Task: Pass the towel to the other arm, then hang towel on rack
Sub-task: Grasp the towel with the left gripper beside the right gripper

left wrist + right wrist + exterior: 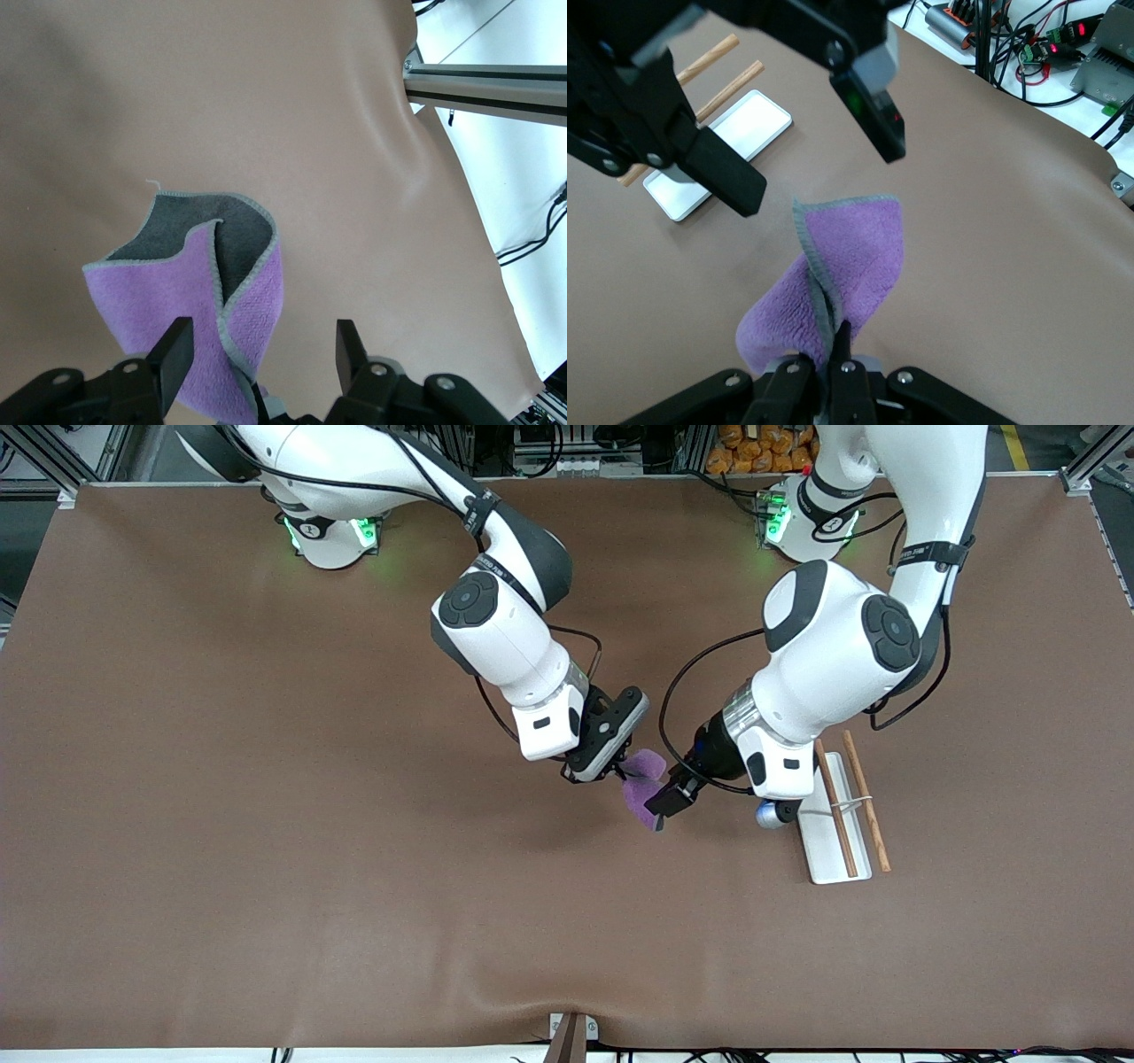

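Note:
My right gripper [623,772] is shut on one end of the purple towel [644,779] and holds it up over the middle of the table. In the right wrist view its fingers [849,354] pinch the grey-edged fold of the towel [859,257]. My left gripper [661,808] is open, its fingers standing on either side of the towel's free end. In the left wrist view [263,354] the towel [186,292] hangs between the two fingers, close to one of them, grey underside showing. The left gripper also shows in the right wrist view [806,155]. The rack [855,806] stands beside the left arm.
The rack's white base plate [828,859] and two brown rods lie toward the left arm's end of the table, partly hidden by the left wrist; they also show in the right wrist view [744,124]. The brown table mat [354,868] spreads all round.

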`<action>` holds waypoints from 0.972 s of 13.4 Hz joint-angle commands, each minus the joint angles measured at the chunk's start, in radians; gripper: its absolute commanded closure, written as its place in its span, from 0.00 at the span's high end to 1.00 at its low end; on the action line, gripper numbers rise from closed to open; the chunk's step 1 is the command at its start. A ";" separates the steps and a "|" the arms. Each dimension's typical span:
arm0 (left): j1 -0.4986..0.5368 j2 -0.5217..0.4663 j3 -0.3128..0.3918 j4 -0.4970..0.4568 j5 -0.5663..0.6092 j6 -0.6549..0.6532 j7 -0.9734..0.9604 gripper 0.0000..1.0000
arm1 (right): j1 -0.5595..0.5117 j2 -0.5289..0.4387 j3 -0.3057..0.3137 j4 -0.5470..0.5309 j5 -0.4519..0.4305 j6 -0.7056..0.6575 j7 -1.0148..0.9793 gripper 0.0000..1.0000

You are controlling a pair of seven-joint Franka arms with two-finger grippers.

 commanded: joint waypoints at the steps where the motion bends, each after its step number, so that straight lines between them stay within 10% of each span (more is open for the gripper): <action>1: -0.007 0.015 0.006 0.024 -0.019 0.003 -0.015 0.71 | 0.012 -0.011 -0.008 0.004 0.000 -0.008 0.024 0.00; 13: -0.023 0.051 0.006 0.027 -0.072 0.003 -0.020 0.54 | 0.012 -0.011 -0.008 0.004 -0.001 -0.008 0.024 0.00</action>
